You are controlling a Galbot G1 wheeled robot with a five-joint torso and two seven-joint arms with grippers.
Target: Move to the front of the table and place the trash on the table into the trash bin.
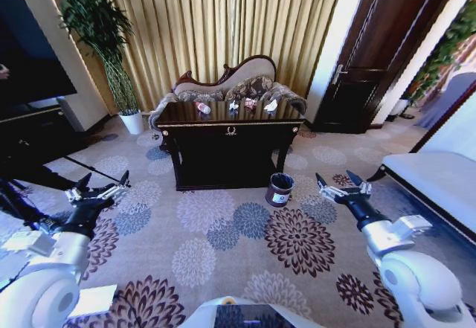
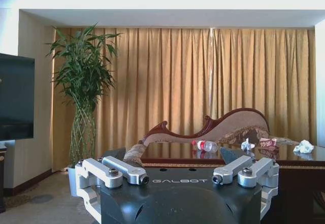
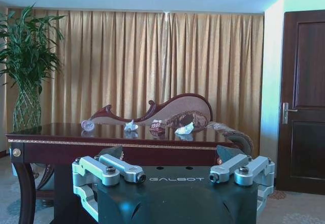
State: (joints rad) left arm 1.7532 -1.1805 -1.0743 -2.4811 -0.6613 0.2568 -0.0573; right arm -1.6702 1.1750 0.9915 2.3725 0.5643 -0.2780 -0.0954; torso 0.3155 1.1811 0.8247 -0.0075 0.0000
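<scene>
Four pieces of trash (image 1: pixel 236 105): seen lying on the counter (image 1: pixel 230 129).
Bin (image 1: pixel 280 189): on the carpet, at the counter's front right.
Left pincer (image 1: pixel 99 189), right pincer (image 1: pixel 343 185): spread wide, nothing held.
Progress: approach unfinished; nothing binned.

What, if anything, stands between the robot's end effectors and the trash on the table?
Nothing visible blocks the way. Open carpet lies between the left end effector, the right end effector and the table. The trash bin stands on the floor by the table's front right corner.
</scene>
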